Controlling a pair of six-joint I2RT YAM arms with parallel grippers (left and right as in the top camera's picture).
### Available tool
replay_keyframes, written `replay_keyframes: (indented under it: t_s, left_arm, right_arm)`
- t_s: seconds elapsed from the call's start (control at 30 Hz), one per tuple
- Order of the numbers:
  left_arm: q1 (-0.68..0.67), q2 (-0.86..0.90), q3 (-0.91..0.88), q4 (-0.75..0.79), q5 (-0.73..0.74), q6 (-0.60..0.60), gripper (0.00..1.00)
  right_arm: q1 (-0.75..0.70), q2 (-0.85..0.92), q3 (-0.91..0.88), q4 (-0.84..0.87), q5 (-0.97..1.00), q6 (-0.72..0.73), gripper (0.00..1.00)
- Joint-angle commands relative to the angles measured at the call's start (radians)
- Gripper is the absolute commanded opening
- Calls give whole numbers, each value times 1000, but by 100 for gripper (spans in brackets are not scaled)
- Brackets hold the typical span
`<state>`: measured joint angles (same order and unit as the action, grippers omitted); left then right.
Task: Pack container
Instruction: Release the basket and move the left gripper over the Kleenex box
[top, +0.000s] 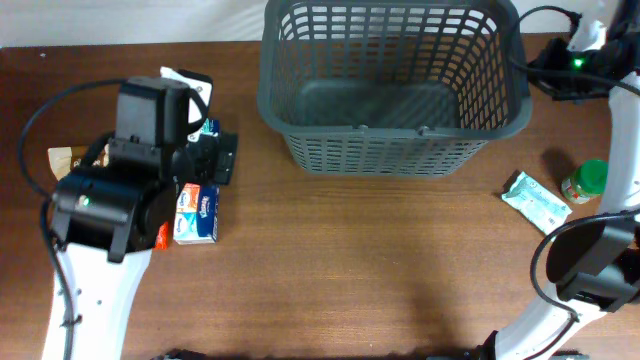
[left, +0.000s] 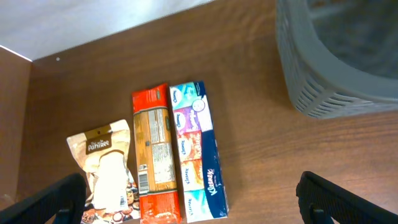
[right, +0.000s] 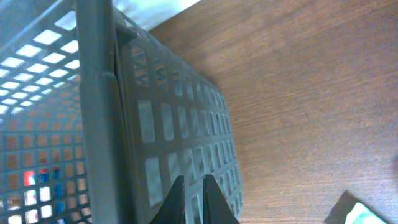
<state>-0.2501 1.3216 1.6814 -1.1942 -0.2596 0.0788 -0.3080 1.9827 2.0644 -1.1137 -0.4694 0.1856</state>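
The container (top: 390, 150) stands at the far middle of the table (top: 400, 280), its back rim cut off by the top of the overhead view. The left end effector (left: 200, 200) hangs spread wide, holding nothing, above three groceries lying side by side: a brown bag (left: 102, 165), a red box (left: 154, 155) and a tissue pack (left: 198, 149). From overhead, the arm hides most of the bag and box. The right end effector (right: 191, 198) is pinched together and empty, just beside the container's outer wall, possibly touching it; the close view is too blurred to tell. A green-lidded jar (top: 586, 180) and a pale packet (top: 536, 200) lie near the table's right edge
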Motion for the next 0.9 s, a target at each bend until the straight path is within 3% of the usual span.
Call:
replay_keyframes:
  t_s: [0.0,0.87]
  left_arm:
    - [5,42,8,-7,5,5,100]
    - [5,67,8,-11,34,5,99]
  right_arm:
    - [57,3,13,4,-28,-2,4]
    - [96,3,14,18,-2,-19,4]
